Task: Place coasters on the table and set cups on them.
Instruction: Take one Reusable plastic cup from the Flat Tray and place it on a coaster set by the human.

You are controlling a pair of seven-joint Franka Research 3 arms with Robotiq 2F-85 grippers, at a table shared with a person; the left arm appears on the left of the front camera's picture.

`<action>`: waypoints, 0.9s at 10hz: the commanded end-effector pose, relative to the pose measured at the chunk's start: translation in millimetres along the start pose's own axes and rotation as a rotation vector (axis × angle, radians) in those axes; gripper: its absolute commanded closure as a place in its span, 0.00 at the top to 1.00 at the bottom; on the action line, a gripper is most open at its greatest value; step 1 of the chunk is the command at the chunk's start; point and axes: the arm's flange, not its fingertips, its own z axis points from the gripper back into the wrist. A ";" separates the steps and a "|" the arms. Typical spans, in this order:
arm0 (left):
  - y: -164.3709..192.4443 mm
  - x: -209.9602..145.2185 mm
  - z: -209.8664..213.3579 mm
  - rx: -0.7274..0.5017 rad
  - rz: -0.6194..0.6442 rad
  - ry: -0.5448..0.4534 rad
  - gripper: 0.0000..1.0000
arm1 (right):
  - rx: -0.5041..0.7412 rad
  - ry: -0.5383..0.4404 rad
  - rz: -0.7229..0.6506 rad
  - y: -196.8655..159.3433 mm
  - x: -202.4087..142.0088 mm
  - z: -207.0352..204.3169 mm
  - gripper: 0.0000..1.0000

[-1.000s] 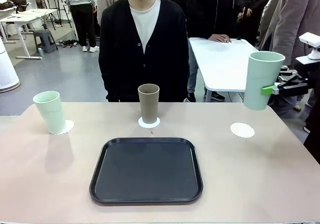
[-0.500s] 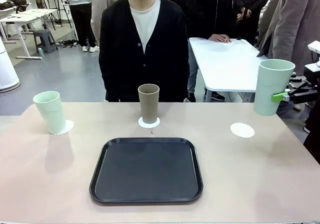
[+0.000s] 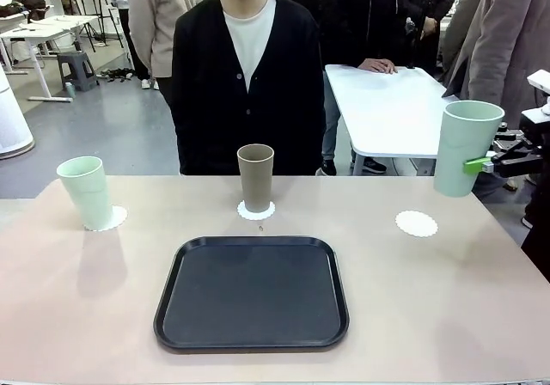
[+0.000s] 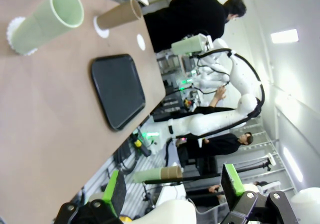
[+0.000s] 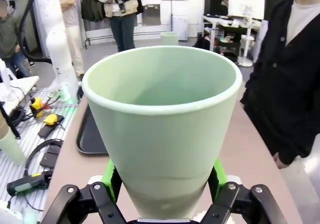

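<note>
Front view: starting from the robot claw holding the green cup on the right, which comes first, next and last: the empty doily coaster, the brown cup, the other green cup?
From the right gripper:
1. Empty coaster, right side of the table.
2. Brown cup, centre, far edge.
3. Other green cup, far left.

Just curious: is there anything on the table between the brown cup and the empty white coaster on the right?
No. In the front view, only bare table lies between the brown cup and the empty coaster.

You see the right gripper: black linkage fingers, silver screws, green pads; the left gripper matches, on white housing.
</note>
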 end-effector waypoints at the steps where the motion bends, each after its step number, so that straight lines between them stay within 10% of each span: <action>1: -3.8 -1.9 4.8 -0.007 -0.011 -0.007 1.00 | -0.017 -0.033 -0.006 -54.4 -20.2 -4.3 0.83; 9: -3.8 -1.9 4.8 -0.007 -0.011 -0.007 1.00 | 0.123 -0.071 -0.069 -89.0 -99.2 -12.2 0.83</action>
